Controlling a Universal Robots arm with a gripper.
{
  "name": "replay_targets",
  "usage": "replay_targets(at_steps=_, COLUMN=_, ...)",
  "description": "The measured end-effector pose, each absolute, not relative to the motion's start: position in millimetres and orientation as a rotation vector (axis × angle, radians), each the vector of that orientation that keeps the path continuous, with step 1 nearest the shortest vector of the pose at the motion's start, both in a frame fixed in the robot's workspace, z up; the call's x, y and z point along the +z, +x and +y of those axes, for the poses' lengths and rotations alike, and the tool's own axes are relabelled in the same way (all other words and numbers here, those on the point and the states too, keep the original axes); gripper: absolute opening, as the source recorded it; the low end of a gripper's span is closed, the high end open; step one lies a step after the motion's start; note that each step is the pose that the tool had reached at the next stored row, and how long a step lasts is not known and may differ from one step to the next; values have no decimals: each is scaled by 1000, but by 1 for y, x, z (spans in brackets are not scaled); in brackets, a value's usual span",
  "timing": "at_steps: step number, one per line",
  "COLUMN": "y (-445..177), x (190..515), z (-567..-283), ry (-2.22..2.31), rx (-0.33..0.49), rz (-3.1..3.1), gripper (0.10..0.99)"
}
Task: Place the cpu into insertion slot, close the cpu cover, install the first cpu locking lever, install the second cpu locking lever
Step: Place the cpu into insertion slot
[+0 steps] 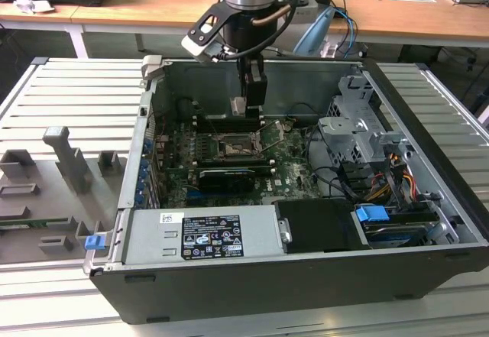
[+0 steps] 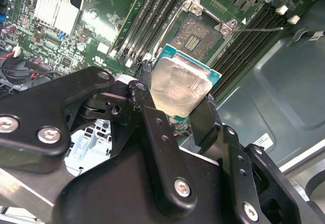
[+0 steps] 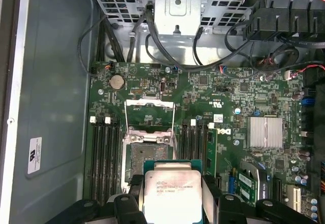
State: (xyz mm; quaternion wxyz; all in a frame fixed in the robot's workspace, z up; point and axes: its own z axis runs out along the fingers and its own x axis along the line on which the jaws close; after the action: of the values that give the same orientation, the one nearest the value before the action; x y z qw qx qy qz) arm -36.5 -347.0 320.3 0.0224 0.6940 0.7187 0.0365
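Observation:
My gripper (image 1: 248,106) hangs inside the open computer case, above the motherboard (image 1: 290,173), shut on the cpu (image 1: 238,106). Both wrist views show the cpu (image 2: 180,87) (image 3: 172,193) as a pale metal-topped square on a green board, clamped by its edges between the black fingers (image 2: 147,94). It hovers just beside and above the bare insertion slot (image 3: 146,155) (image 2: 200,36) (image 1: 231,150). The cpu cover (image 3: 150,113) stands swung open at the slot's far end. Two thin locking levers (image 3: 175,125) are raised alongside the slot.
A grey power supply box (image 1: 202,234) lies along the case's near side. A metal drive cage (image 1: 359,123) with cables is at the exterior view's right. Memory slots (image 3: 104,153) flank the socket. A finned heatsink (image 3: 265,131) sits on the board. A grey fixture tray (image 1: 61,173) lies outside the case.

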Motion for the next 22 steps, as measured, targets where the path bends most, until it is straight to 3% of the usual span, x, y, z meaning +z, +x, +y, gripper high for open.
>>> replay_targets(at_steps=22, y=-37, x=315, z=-347, ry=2163, rx=113, rz=2213, gripper=541)
